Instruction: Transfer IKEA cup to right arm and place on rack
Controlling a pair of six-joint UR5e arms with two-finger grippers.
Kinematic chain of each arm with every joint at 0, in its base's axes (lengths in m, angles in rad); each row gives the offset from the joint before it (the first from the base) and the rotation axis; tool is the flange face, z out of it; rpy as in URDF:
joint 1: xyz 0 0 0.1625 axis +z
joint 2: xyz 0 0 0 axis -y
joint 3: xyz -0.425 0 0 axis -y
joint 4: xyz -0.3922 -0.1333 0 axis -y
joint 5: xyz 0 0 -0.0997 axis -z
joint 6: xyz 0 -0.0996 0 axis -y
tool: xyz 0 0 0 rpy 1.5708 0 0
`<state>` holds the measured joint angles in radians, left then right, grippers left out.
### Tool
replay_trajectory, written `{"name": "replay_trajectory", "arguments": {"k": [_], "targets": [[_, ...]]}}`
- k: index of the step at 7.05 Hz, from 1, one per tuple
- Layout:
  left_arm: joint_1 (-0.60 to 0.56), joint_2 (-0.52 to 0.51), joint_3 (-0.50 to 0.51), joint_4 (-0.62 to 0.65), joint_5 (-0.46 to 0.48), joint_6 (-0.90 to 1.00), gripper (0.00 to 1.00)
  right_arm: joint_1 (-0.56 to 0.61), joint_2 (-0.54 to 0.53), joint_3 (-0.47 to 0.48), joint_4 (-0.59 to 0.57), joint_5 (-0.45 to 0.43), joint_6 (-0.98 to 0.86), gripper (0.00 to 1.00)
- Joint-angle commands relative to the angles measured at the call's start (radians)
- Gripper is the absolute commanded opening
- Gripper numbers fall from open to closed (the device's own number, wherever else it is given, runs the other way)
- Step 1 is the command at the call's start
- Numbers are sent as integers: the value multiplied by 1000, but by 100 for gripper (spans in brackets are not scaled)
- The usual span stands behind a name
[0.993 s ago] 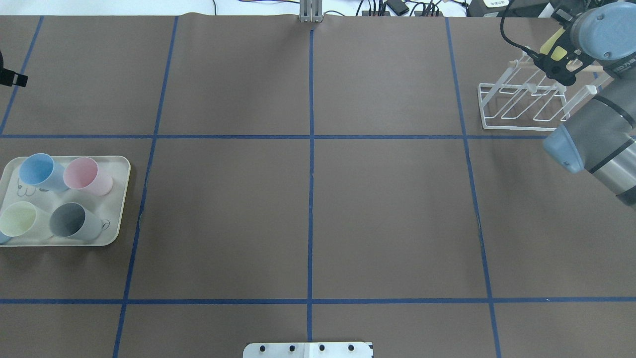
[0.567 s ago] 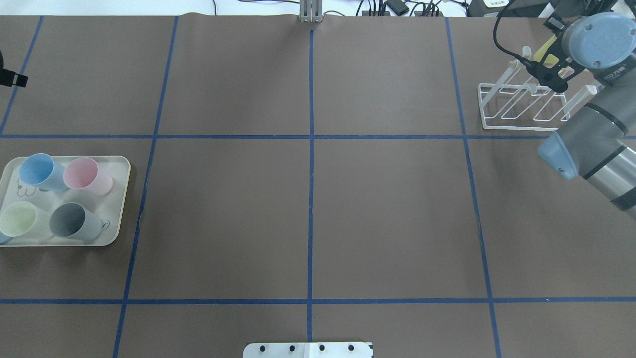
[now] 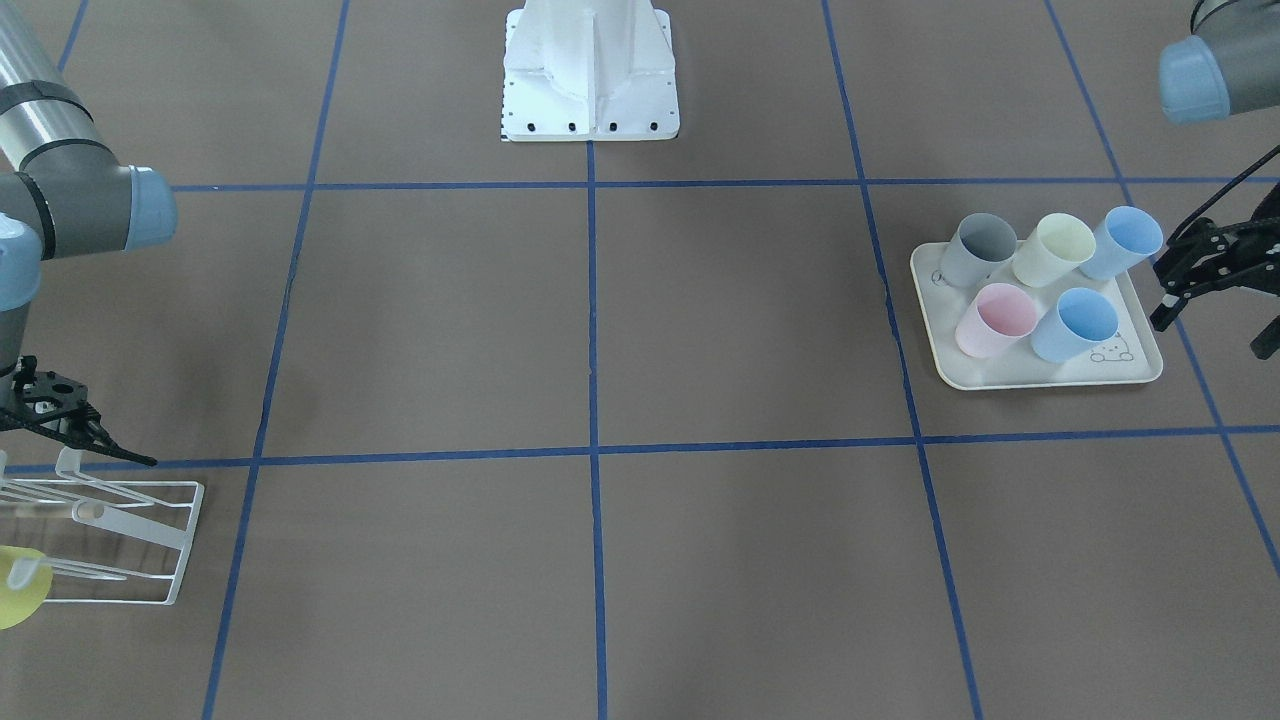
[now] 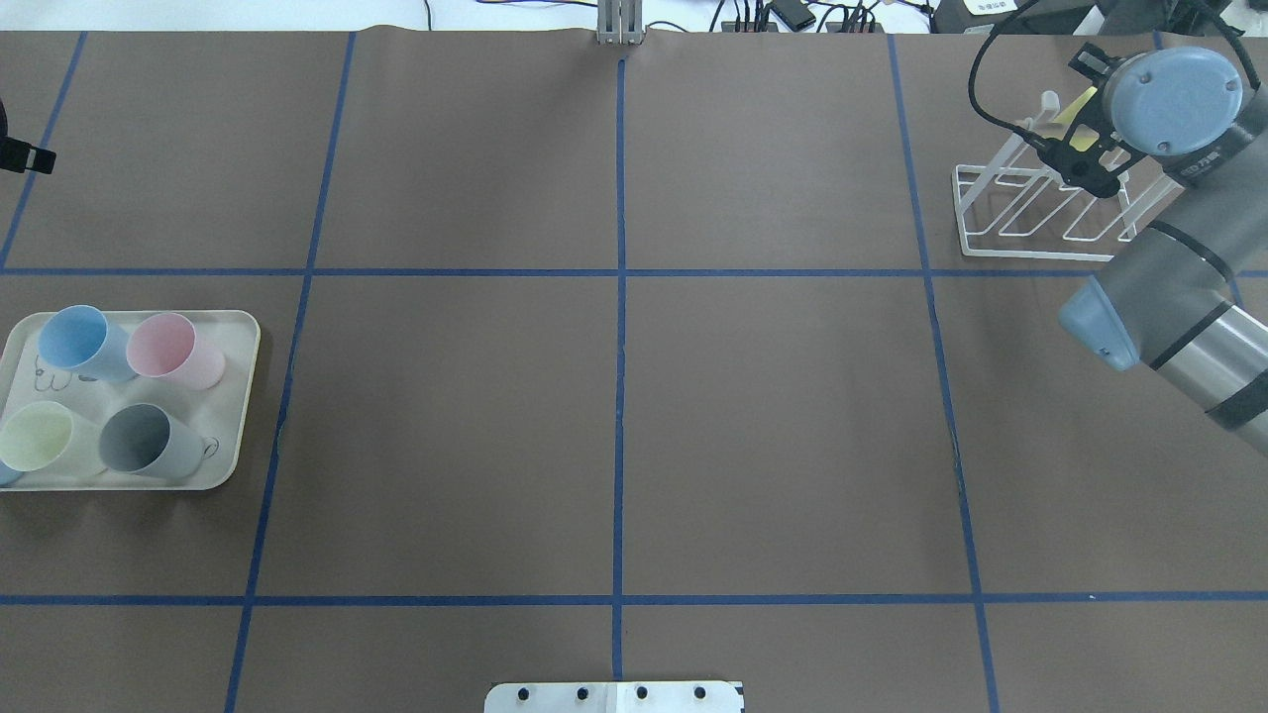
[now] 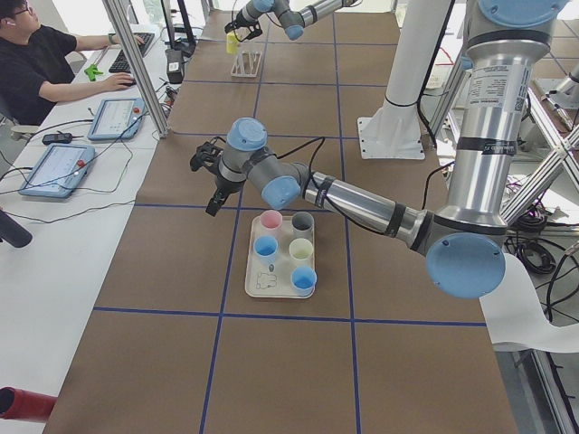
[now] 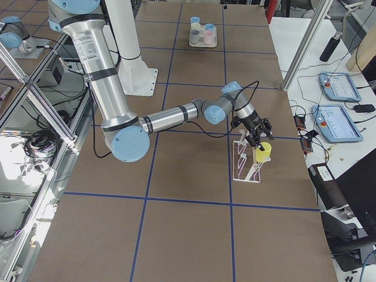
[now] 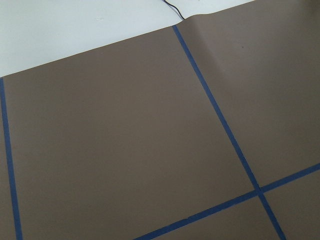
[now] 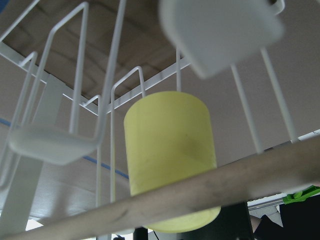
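Right wrist-mounted view shows the yellow IKEA cup [image 8: 170, 160] hanging on the rack [image 6: 245, 163], clear of the right pincer [image 6: 257, 138], which is mostly open; whether it is still moving I cannot tell. Handover and placing look done; only withdrawal remains. The left pincer [image 3: 1212, 335] gapes empty.

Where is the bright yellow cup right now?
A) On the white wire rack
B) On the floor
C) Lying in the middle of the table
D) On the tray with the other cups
A: the yellow cup sits among the prongs of the wire rack, at the opposite end of the table from the tray.
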<state>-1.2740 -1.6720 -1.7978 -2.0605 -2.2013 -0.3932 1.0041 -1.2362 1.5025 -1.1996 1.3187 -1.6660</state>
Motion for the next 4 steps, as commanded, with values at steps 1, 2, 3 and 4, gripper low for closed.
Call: {"name": "replay_trajectory", "arguments": {"k": [1, 2, 3, 4], "targets": [[-1, 0, 0, 0, 0, -1, 100, -1, 6, 8, 0, 0, -3, 96], [1, 0, 0, 0, 0, -1, 100, 2, 14, 30, -8, 7, -4, 99], [-1, 0, 0, 0, 0, -1, 100, 17, 18, 69, -15, 11, -8, 99], [1, 0, 0, -1, 0, 2, 100, 27, 18, 144, -75, 36, 11, 99]]}}
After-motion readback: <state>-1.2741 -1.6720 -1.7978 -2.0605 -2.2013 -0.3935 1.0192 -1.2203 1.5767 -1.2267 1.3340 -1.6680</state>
